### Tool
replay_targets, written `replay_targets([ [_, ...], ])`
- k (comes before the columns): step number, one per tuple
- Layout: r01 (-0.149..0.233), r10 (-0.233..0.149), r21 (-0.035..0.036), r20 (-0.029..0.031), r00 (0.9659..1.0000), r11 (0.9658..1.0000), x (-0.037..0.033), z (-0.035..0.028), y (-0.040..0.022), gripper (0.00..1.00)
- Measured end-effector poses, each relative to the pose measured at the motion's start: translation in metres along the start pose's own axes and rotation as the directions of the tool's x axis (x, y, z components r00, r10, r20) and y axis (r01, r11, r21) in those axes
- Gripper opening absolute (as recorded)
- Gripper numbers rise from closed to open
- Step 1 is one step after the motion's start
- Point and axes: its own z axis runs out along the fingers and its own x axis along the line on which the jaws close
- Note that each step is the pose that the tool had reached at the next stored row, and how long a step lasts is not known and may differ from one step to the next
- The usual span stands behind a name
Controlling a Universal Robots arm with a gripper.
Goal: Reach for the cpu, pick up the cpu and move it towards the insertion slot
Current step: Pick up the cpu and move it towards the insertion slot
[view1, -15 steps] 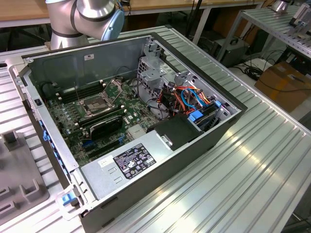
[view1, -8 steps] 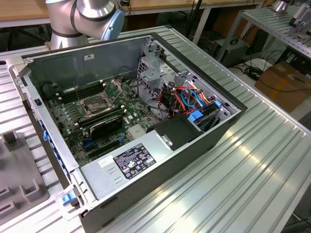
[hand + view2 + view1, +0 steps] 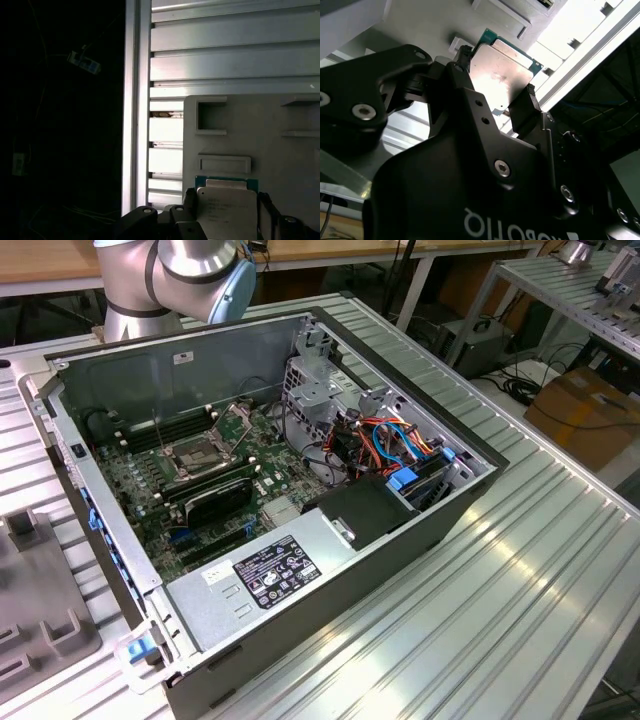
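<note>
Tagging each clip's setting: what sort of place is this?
Probably a robotics lab or workshop: an open computer case on a slatted aluminium table, a robot arm by it, a cardboard box nearby.

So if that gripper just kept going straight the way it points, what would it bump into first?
The gripper is pinching the cpu; straight ahead, the chip would likely meet the grey holder plate first, though the gap is hard to judge.

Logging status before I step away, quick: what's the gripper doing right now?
The gripper: closed on the cpu, a finger against each of two opposite edges, with the grey tray behind it.
</note>
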Motion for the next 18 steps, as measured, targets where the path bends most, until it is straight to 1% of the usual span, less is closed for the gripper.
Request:
replay_targets([
  [2, 0.0, 0.0, -0.0001, 0.0001, 1.0, 1.0, 0.0, -0.0006, 0.0, 0.55],
  [4, 0.0, 0.0, -0.0001, -0.0015, 1.0, 1.0, 0.0, -0.0009, 0.0, 0.55],
  [14, 0.0, 0.0, -0.0001, -0.0022, 1.0, 1.0, 0.0, -0.0011, 0.0001, 0.55],
  [16, 0.0, 0.0, 0.0, -0.0023, 1.0, 1.0, 0.0, -0.0026, 0.0001, 0.55],
  [18, 0.0, 0.0, -0.0001, -0.0022, 1.0, 1.0, 0.0, -0.0062, 0.0003, 0.55],
])
